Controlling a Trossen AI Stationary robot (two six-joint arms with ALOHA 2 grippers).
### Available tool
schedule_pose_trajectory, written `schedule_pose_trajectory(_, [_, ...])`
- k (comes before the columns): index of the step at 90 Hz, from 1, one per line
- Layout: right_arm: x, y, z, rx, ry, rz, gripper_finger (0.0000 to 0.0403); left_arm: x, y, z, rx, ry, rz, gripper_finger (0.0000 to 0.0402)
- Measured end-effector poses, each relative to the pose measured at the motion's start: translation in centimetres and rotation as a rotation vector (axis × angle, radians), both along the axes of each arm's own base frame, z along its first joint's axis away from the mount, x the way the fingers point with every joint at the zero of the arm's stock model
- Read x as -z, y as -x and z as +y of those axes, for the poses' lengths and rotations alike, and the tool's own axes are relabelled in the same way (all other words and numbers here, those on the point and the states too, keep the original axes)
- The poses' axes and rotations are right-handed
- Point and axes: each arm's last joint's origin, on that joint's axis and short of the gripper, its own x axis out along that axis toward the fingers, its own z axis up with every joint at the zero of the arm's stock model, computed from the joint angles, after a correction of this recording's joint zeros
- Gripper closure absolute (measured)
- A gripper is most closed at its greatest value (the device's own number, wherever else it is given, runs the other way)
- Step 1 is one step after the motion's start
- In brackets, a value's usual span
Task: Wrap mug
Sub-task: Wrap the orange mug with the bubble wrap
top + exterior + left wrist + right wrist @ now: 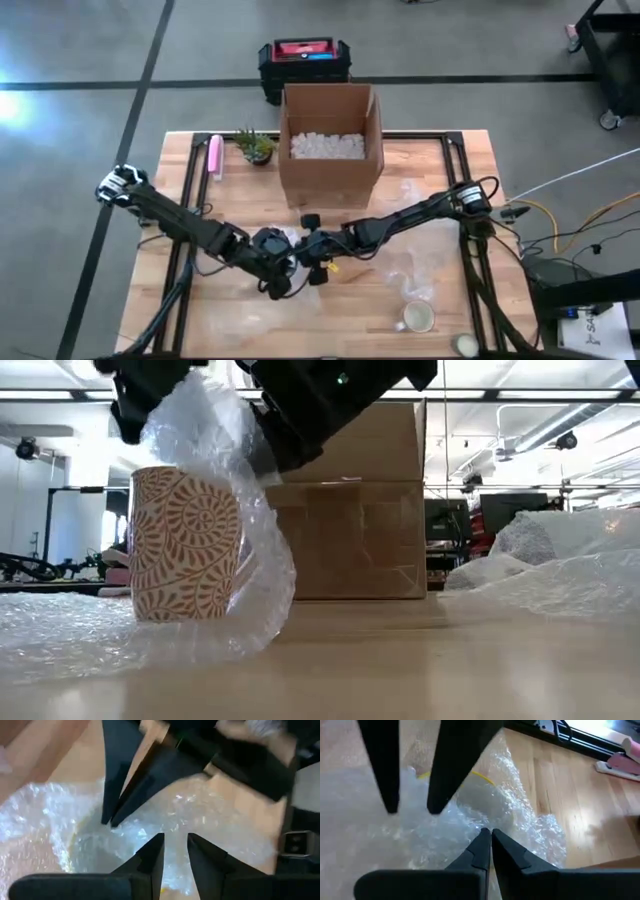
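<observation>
Wooden table (440, 160) under ceiling strip lights, strewn with wrap. Near its middle, toward the front edge: patterned mug (185, 545), upright, half draped in bubble wrap (255, 570). Ceramic, so likely stiff, weighty, breakable; wrap light, floppy, slippery, best pinched at a free edge, not the mug wall. Left gripper (174, 851) directly above mug, slightly parted, nothing between. Right gripper (488, 841) beside it, pinched on bubble wrap. Cardboard box (330, 140) close behind, toward the back edge, limiting reach there. More room toward front and left edges. Second mug (418, 317) near the front right corner.
</observation>
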Motion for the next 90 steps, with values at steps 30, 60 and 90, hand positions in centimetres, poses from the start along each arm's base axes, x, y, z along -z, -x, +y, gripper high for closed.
schedule_pose_trajectory(30, [-3.4,2.0,1.4,-0.055,0.005,0.04,0.0401,2.3,-0.1,0.1,-0.024,-0.076,0.073,0.0327])
schedule_pose_trajectory(60, [-1.7,1.4,3.3,-0.179,-0.02,0.024,0.0401,2.4,-0.1,0.2,-0.027,-0.077,0.071,0.0327])
schedule_pose_trajectory(90, [0.3,0.2,1.2,-0.087,-0.016,0.028,0.0401,0.5,-0.4,-0.2,0.036,-0.035,0.037,0.0327])
